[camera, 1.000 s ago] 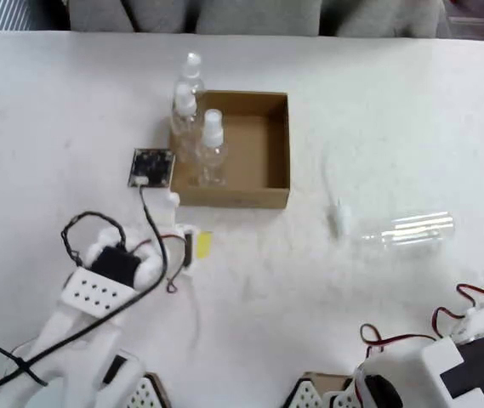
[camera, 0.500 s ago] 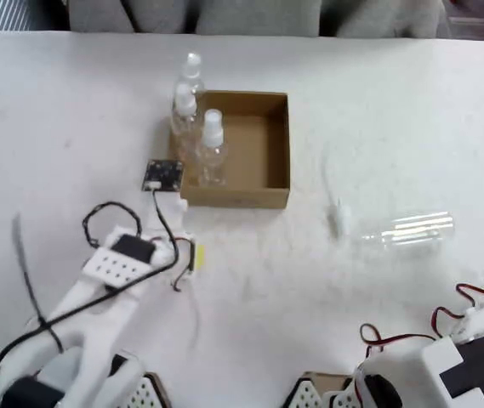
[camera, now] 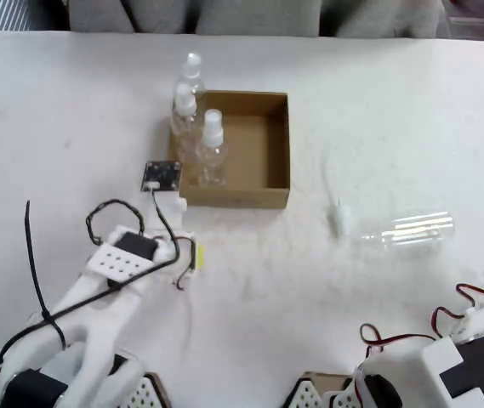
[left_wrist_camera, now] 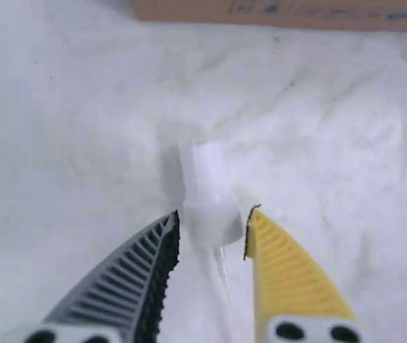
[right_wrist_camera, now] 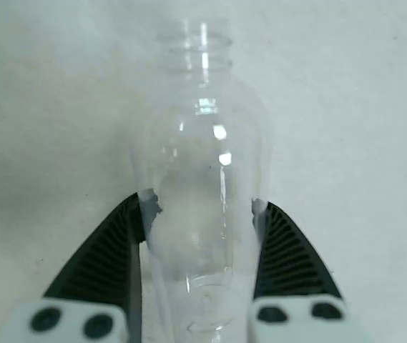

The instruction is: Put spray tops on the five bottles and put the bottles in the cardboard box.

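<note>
My left gripper is shut on a white spray top, held between the grey and yellow fingers just above the table in front of the cardboard box. In the high view that gripper sits near the box's front left corner. My right gripper is shut on a clear bottle with a bare threaded neck pointing away from the camera. Three capped bottles stand along the box's left side. Another clear bottle lies on the table at the right, a loose spray top by its neck.
The right arm's base with red wires fills the front right corner. The left arm trails black cables across the front left. Open white table lies between the box and the lying bottle.
The left arm has shifted right and towards the box with the spray top, most of it in the first half second. The bottles and the right arm have stayed put.
</note>
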### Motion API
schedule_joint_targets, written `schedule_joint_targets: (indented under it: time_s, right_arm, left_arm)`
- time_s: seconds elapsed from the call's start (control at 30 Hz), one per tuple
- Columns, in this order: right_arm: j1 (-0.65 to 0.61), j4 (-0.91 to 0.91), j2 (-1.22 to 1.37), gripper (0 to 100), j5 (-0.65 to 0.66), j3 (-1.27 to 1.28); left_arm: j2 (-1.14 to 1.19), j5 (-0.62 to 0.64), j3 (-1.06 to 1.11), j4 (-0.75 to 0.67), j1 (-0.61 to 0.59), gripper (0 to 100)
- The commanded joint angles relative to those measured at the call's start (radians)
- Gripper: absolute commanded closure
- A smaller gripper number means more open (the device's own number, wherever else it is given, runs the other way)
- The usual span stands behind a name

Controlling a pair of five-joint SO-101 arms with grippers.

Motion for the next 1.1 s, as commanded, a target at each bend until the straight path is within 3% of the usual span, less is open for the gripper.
schedule_joint_targets:
  time_s: [0.0, 0.4, 0.73, 0.9, 1.07]
  right_arm:
    - [-0.002, -0.012, -0.008, 98.3, -0.002, -0.005]
    - [-0.002, -0.008, -0.008, 98.3, -0.002, -0.005]
    - [-0.002, -0.008, -0.008, 98.3, -0.002, -0.003]
    - [-0.010, -0.008, -0.008, 98.3, -0.002, -0.003]
    - [-0.030, -0.010, -0.013, 98.3, -0.003, 0.020]
  left_arm:
    - [0.004, 0.011, -0.051, -0.026, 0.021, 83]
    - [0.012, 0.012, -0.057, -0.029, 0.021, 83]
    - [0.289, 0.054, -0.190, -0.037, 0.013, 83]
    - [0.321, 0.054, -0.199, -0.038, 0.015, 84]
    - [0.325, 0.054, -0.199, -0.044, 0.013, 99]
